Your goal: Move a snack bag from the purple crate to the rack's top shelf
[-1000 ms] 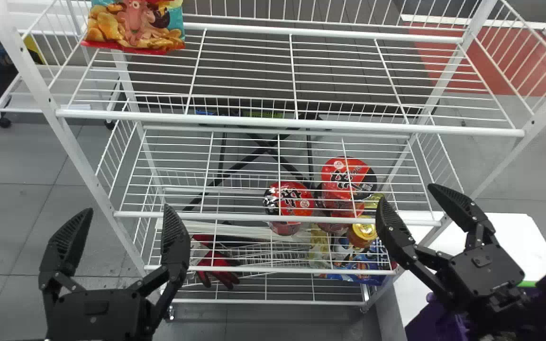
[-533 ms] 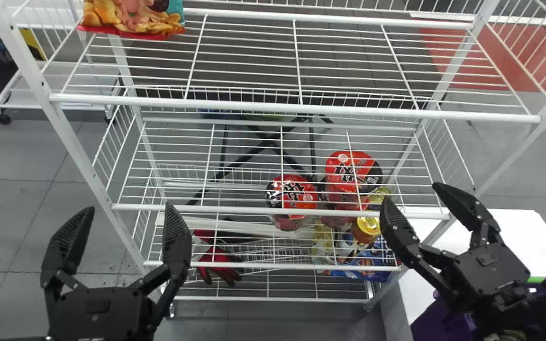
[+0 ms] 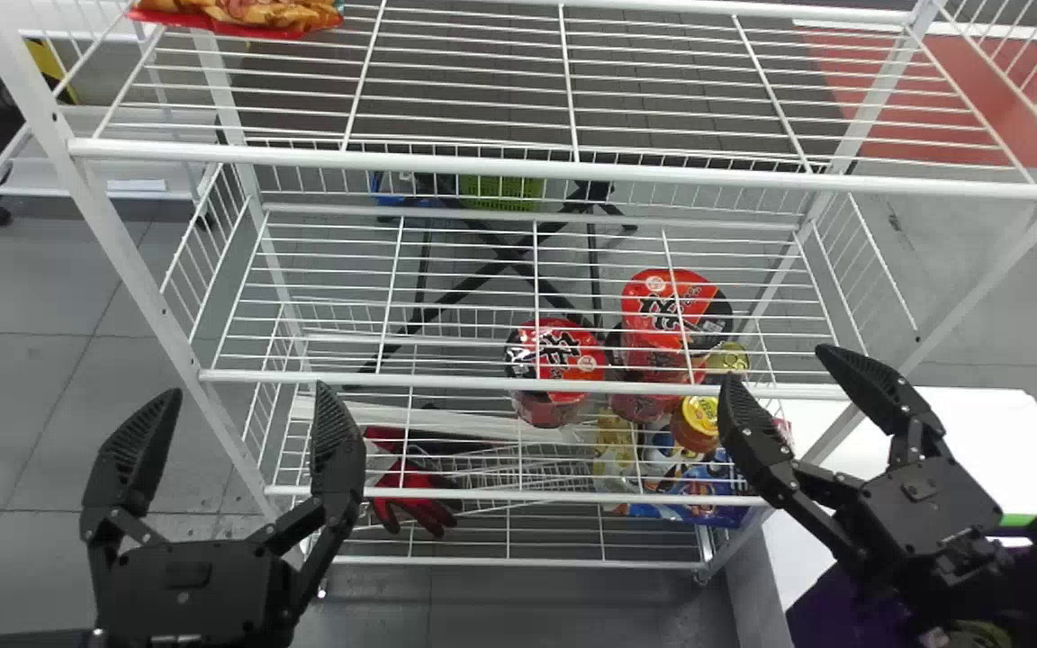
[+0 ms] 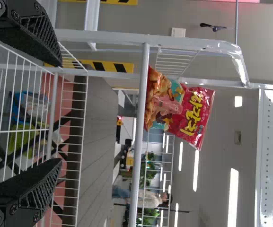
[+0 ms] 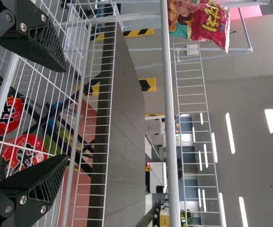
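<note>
Room for a hand is left above the top shelf point(image 3: 569, 81) towards 12 and 1 o'clock, while passage is blocked by the snack bag point(image 3: 235, 18) at 11, by the front rail point(image 3: 518, 168) across the near edge, and by 2 front posts, the left post point(image 3: 100, 216) near 10 and the right post point(image 3: 978, 292) near 3.

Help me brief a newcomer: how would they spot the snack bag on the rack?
Find the white wire rack, then the left end of its top shelf. The snack bag sits there, red above pictured golden snacks, unlike the round red tubs lower down.
</note>
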